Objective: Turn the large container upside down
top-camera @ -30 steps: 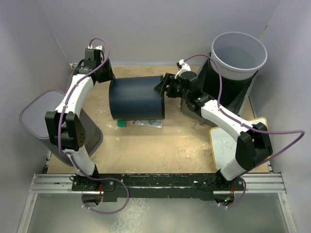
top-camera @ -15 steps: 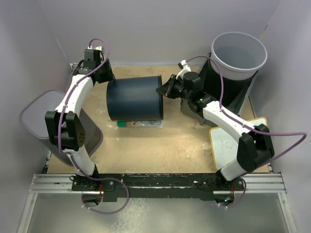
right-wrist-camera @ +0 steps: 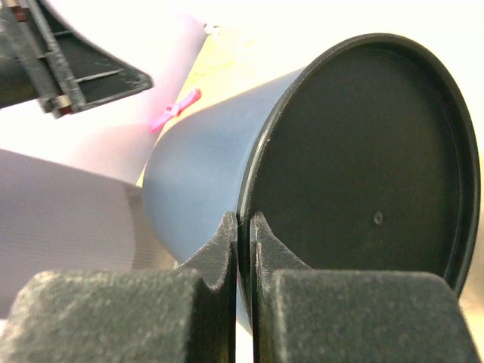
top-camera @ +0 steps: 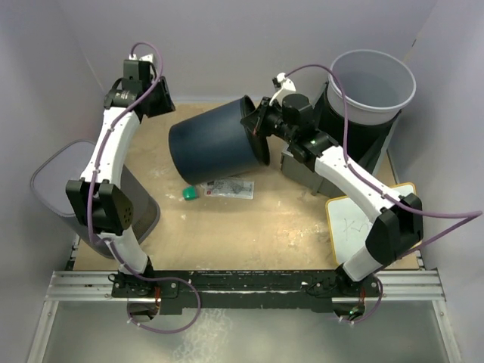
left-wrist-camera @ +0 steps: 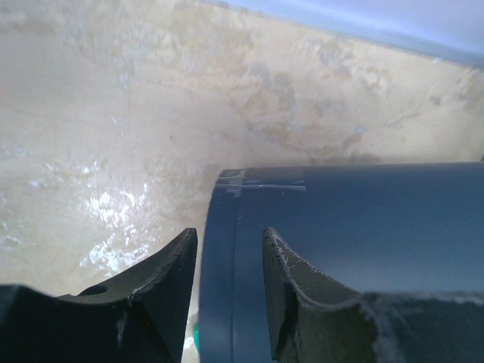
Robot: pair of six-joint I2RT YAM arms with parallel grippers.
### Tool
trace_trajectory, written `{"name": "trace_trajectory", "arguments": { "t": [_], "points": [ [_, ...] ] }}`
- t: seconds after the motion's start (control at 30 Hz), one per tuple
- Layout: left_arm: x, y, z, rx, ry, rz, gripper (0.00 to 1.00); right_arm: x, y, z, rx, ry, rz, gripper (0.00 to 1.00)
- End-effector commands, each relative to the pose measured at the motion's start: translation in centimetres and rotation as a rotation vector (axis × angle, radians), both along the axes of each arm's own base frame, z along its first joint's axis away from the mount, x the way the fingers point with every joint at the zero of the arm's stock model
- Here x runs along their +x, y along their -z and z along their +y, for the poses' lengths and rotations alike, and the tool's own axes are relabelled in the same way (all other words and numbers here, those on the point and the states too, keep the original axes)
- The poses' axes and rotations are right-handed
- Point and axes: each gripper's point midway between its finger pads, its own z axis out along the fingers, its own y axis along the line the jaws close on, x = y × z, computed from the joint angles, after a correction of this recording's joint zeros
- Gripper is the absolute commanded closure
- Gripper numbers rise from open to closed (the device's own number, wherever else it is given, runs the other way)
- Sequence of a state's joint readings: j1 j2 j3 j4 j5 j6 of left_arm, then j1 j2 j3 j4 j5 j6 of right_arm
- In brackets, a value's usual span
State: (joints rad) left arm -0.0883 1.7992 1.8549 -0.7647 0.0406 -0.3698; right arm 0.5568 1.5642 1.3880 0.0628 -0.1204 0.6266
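1. Half the turn, at best, looks done. The container [top-camera: 215, 144] lies tilted on its side on the table [top-camera: 249, 234], closed base raised and mouth end low.
2. The right gripper [top-camera: 253, 125] has the base rim. In its wrist view the fingers [right-wrist-camera: 219, 249] are clamped hard with the rim's thin edge nipped between them. The dark base disc fills the space up and to the right of the tips, and the blue wall [right-wrist-camera: 204, 166] runs off to their left.
3. The left gripper [top-camera: 160, 106] holds nothing, its fingers [left-wrist-camera: 178, 261] spread. The container's mouth end [left-wrist-camera: 363, 219] shows past the tips, lower down. From above, that gripper looks apart from the container, up and behind it.
4. What is left, I reckon: the base must go on up and over until the mouth sits flat on the table. That seems roughly a quarter turn more.
5. One snag: a bottle [top-camera: 227, 189] lies on the table below and left of the right gripper, just beside the container's near side. It could catch the mouth as it comes down.
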Motion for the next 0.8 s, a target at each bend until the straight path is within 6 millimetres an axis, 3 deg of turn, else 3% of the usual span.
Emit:
{"name": "trace_trajectory", "arguments": {
  "t": [0.0,0.17,0.27,0.53,0.77],
  "points": [
    [-0.9,-7.9,0.8,0.016,-0.033,-0.163,0.62,3.0,-9.1,-2.0,-0.034,0.136,-0.289,1.00],
    [-1.7,-10.3,0.9,0.009,-0.043,-0.205,0.62,4.5,-9.6,-1.7,-0.181,0.165,-0.359,1.00],
    [-2.2,-10.8,0.8,-0.007,-0.045,-0.220,0.62,5.1,-9.0,-0.3,-0.306,0.149,-0.403,1.00],
    [-3.2,-11.0,1.0,-0.016,-0.063,-0.231,0.62,1.9,-7.1,8.5,-0.522,-0.032,-0.557,1.00],
    [-4.3,-12.7,2.5,0.025,-0.128,-0.242,0.62,0.9,-3.5,13.5,-0.622,-0.126,-0.598,1.00]
  ]
}}
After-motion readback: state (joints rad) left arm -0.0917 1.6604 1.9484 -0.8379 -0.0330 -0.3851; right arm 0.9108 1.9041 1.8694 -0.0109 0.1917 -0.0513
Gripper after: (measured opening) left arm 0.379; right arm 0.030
